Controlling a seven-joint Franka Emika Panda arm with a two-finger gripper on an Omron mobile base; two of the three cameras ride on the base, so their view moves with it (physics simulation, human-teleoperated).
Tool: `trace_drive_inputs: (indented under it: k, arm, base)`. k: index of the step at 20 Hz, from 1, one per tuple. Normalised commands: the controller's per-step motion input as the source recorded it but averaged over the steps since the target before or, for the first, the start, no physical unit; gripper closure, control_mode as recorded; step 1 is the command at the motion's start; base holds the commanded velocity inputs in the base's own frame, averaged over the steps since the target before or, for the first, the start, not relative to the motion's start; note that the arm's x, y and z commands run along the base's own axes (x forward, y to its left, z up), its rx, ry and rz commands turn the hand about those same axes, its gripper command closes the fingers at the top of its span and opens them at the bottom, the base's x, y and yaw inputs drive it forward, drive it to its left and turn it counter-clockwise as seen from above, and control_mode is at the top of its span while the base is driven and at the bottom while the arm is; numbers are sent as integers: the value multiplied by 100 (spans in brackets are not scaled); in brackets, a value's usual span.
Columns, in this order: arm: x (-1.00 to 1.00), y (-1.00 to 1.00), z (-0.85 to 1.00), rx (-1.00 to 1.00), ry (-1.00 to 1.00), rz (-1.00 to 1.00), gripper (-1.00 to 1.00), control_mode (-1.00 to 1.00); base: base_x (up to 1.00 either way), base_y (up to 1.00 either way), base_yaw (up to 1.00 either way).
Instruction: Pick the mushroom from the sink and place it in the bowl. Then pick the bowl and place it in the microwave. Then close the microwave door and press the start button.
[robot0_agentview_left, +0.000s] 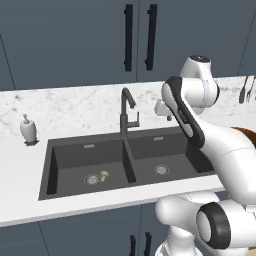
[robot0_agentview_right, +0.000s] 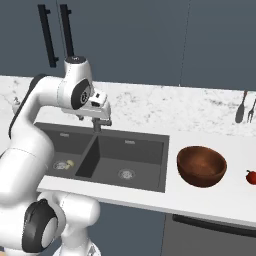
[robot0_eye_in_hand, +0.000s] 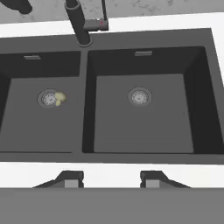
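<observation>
The small pale mushroom (robot0_agentview_left: 104, 175) (robot0_agentview_right: 69, 163) (robot0_eye_in_hand: 60, 98) lies beside the round drain in the left basin of the dark grey sink (robot0_agentview_left: 50, 165) (robot0_agentview_right: 145, 150) (robot0_eye_in_hand: 85, 109). My gripper (robot0_eye_in_hand: 111, 180) (robot0_agentview_right: 101, 121) hangs open and empty high above the sink, near the faucet and over the front rim between the basins. It is well clear of the mushroom. The reddish-brown bowl (robot0_agentview_right: 201, 166) stands empty on the counter right of the sink. The microwave is out of view.
A dark gooseneck faucet (robot0_agentview_left: 127, 112) (robot0_eye_in_hand: 78, 22) rises behind the divider between the basins. A soap dispenser (robot0_agentview_left: 28, 129) stands at the left. A small red fruit (robot0_agentview_right: 251, 176) lies right of the bowl. Utensils (robot0_agentview_right: 245, 107) hang on the back wall.
</observation>
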Motion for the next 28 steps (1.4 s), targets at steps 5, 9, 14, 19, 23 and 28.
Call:
trace_drive_inputs:
  k: [5,9,14,19,23,28]
  arm:
    - [-10,33,-19,-1,6,0,-100,-100]
    - [-2,100,-41,-7,30,0,-100,-100]
    - [2,100,-33,-11,32,-5,-100,-100]
    - [29,100,-34,-8,24,-15,-100,-100]
    - [24,64,-35,-3,19,-13,-100,-100]
    - [19,35,-38,0,6,-5,-100,-100]
  base:
    - [0,0,0]
    - [0,0,0]
    - [0,0,0]
    - [0,0,0]
    - [0,0,0]
    - [0,0,0]
